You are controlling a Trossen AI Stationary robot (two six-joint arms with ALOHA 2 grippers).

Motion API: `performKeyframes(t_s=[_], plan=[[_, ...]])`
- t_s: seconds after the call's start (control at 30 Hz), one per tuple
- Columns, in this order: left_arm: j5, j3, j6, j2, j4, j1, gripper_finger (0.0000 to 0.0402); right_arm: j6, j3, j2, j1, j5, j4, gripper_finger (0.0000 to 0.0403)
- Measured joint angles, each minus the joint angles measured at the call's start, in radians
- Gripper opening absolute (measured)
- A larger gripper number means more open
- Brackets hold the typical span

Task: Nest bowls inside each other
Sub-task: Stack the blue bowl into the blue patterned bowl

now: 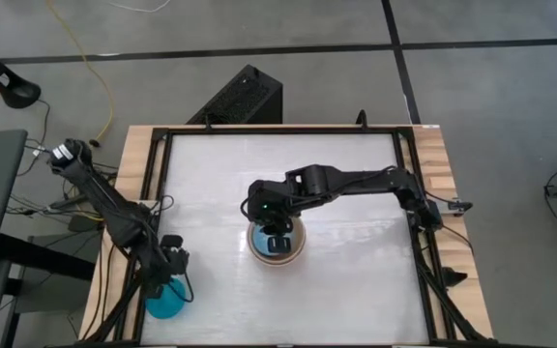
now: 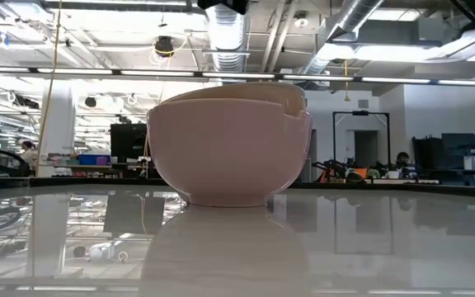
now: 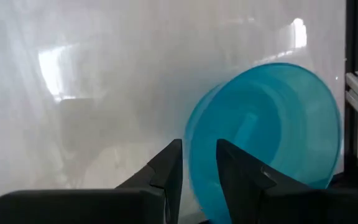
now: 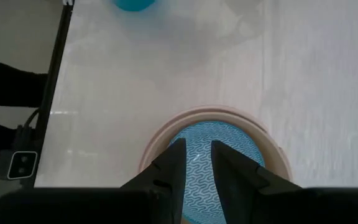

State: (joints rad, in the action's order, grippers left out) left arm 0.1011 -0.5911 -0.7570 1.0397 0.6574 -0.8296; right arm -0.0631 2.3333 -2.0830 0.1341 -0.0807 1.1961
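Observation:
A stack of bowls (image 1: 277,244) stands on its base at the table's middle. The low view shows a salmon-pink outer bowl (image 2: 229,157) with a cream rim (image 2: 237,89) inside it. A light-blue patterned bowl (image 4: 225,155) lies innermost. My right gripper (image 4: 195,149) hovers above this stack, open, with nothing between its fingers. At the table's near left corner my left gripper (image 1: 174,259) is part open at a teal bowl (image 3: 272,124), which also shows from above as a teal bowl (image 1: 165,303). My left gripper straddles the teal bowl's rim (image 3: 194,158), one finger inside the bowl and one outside. The fingers come slanting down from above. The bowl stands on the table, its opening turned toward the wrist.
Black frame rails (image 1: 161,193) run along the table's edges, with wooden strips (image 1: 443,164) outside them. A black box (image 1: 245,97) sits beyond the far edge, and cables lie at the left. Bare white tabletop (image 1: 356,300) surrounds the stack.

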Motion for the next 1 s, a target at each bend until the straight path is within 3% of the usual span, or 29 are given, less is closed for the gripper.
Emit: performKeyframes(t_s=[0.27,0.43,0.6,0.83,1.0], plan=[[-0.047,0.0,-0.041,0.186,-0.052,-0.038,0.0086,0.012,0.0,0.0,-0.006,0.0,-0.001,0.0111],[-0.052,0.0,-0.06,0.23,-0.092,-0.038,0.0084,0.011,0.0,0.0,-0.006,0.0,-0.001,0.0111],[-0.053,0.0,-0.07,0.229,-0.08,-0.037,0.0026,0.011,0.0,0.0,-0.006,0.0,0.0,0.0111],[-0.112,0.0,-0.146,0.14,-0.027,0.012,0.0001,0.011,0.001,0.0,-0.006,0.0,0.003,0.0111],[-0.271,0.0,-0.176,-0.055,0.039,0.106,0.0,0.008,0.001,0.0,-0.006,0.0,0.009,0.0111]])
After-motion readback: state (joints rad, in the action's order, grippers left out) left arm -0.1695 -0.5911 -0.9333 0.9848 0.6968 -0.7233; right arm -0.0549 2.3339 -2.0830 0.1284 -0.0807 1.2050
